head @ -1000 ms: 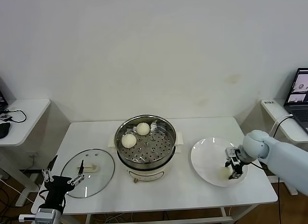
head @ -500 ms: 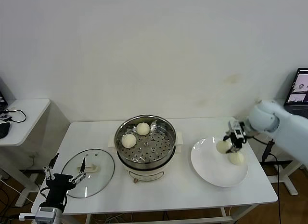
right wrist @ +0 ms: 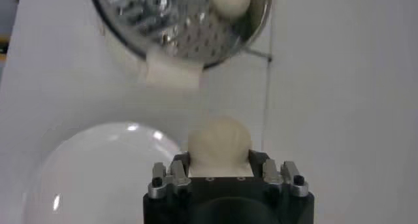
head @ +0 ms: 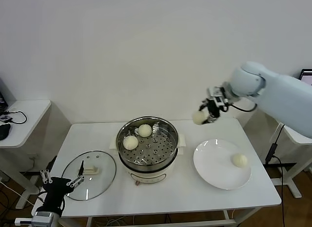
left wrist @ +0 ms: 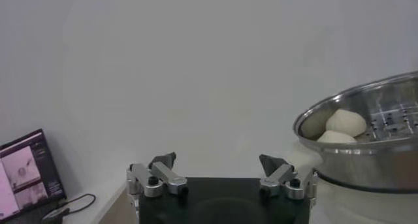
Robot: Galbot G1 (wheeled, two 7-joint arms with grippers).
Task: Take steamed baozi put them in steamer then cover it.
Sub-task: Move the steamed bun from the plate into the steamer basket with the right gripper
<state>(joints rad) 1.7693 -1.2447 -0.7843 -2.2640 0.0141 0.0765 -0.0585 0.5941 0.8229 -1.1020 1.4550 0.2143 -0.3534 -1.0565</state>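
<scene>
My right gripper is shut on a cream-white baozi and holds it in the air, to the right of the steamer and above the table's back edge. In the right wrist view the baozi sits between the jaws. Two baozi lie on the steamer's perforated tray at its left and back. One baozi lies on the white plate. The glass cover lies flat on the table left of the steamer. My left gripper is open and empty by the cover's near-left edge.
A side table with cables stands at the left. Another side table stands at the right, behind my right arm. The steamer's rim fills the right part of the left wrist view. A laptop screen shows there too.
My right gripper has lifted a baozi off the plate and carried it up and to the left, towards the steamer. One baozi stays on the plate. The left arm has barely moved.
</scene>
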